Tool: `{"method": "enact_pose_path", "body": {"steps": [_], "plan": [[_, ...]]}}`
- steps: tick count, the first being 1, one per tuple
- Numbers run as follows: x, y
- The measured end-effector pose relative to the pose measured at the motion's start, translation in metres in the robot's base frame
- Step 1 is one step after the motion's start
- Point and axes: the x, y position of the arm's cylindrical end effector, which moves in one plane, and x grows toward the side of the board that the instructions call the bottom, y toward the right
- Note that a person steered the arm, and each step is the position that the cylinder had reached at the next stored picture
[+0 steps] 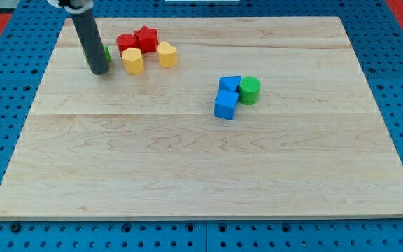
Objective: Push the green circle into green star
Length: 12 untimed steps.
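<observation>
A: Item 1, the surface [187, 161]?
B: Pale wooden board on a blue pegboard [5, 42].

A: Item 2, the arm's end?
B: A dark rod with no pincer on it, so nothing opens, closes or holds. My tip [99, 71] rests on the surface at the far left.

A: Item 3, green pieces?
B: 2. The green circle [250, 90] stands right of centre, touching the right side of the farther blue block [229, 85]. A second green block [108, 52], probably the green star, shows only as a sliver behind the rod, so its shape cannot be confirmed. The 2 green pieces are well apart.

A: Item 4, blue?
B: 2 blocks touching; the nearer blue block [225, 105] is a cube shape.

A: Item 5, the far-left cluster?
B: 2 red blocks [126, 42] [146, 37] side by side, with 2 yellow blocks [133, 60] [167, 54] just in front, all right of my tip.
</observation>
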Motion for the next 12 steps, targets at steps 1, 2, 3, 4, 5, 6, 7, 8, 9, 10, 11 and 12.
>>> {"method": "enact_pose_path", "body": {"steps": [1,2,3,4,5,6,7,8,9,10,11,12], "plan": [[-0.024,-0.034],[-0.044,-0.018],[-0.051,-0.012],[-0.020,0.035],[0.009,0.034],[0.005,-0.004],[0.037,0.054],[0.043,0.174],[0.018,0.266],[0.030,0.330],[0.123,0.359],[0.104,0.315]]}}
